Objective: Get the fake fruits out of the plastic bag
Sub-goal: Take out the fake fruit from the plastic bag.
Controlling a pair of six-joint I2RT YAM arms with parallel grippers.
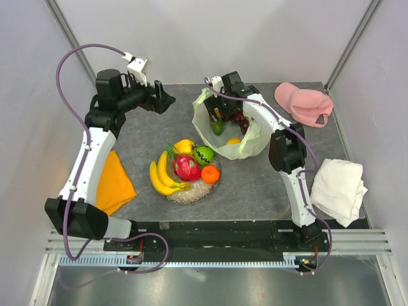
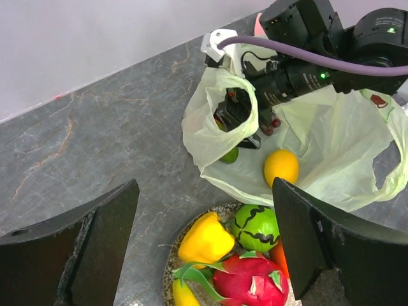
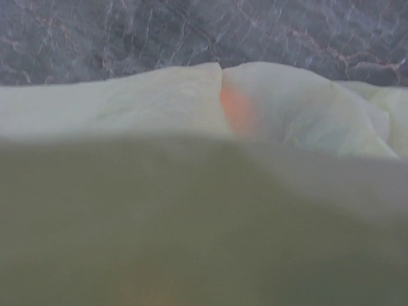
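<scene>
Pale yellow-green film of the plastic bag [image 1: 252, 145] is spread at the back middle of the grey tabletop [image 1: 143, 131], its mouth turned up and leftward and its far rim close to the back edge. The right arm [image 1: 284, 150] is reached into that mouth. The right jaws are partly hidden under a handle loop [image 2: 217, 118], but they are wide apart, and the right wrist view is filled with blurred film. Dark red grapes [image 1: 240, 118], a green mango [image 1: 217, 127] and a round yellow fruit [image 2: 281, 167] are seen inside the bag. Just in front of it a plate [image 1: 191, 196] is set, bearing a banana bunch [image 1: 159, 180], a dragon fruit [image 1: 187, 167], an orange [image 1: 210, 173], a green round fruit [image 1: 204, 154] and a lobed yellow fruit [image 1: 185, 146]. The left jaws are held wide apart and empty above bare tabletop left of the bag, at the end of the left arm [image 1: 95, 150]. An orange cloth [image 1: 115, 182] is laid along the left edge, a white cloth [image 1: 338, 182] along the right edge, and a pink cap [image 1: 303, 102] in the back right corner, with a small gap to the bag.
</scene>
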